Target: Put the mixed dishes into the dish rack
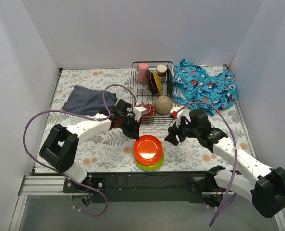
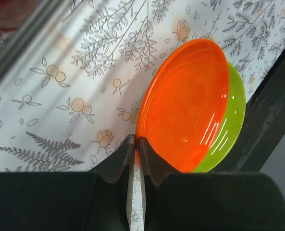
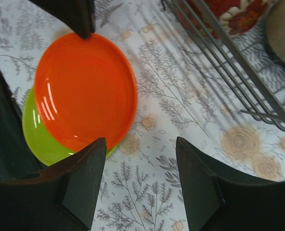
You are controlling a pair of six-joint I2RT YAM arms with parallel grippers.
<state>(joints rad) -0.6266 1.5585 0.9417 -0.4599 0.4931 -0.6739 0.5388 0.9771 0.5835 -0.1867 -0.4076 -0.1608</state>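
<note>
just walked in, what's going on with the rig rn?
It is loading dishes. The dish rack already holds the pink cup, metallic cup, upright plates, tan bowl and dark red bowl. The orange plate is held up over the green plate, on the table in front of the rack. The left gripper is shut at the orange plate's rim and has a hold of it. The right gripper hovers open beside the plates.

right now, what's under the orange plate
A green plate lies under the orange plate; only a crescent of its rim shows. The rest of it is covered, so whether anything else sits beneath cannot be seen.
</note>
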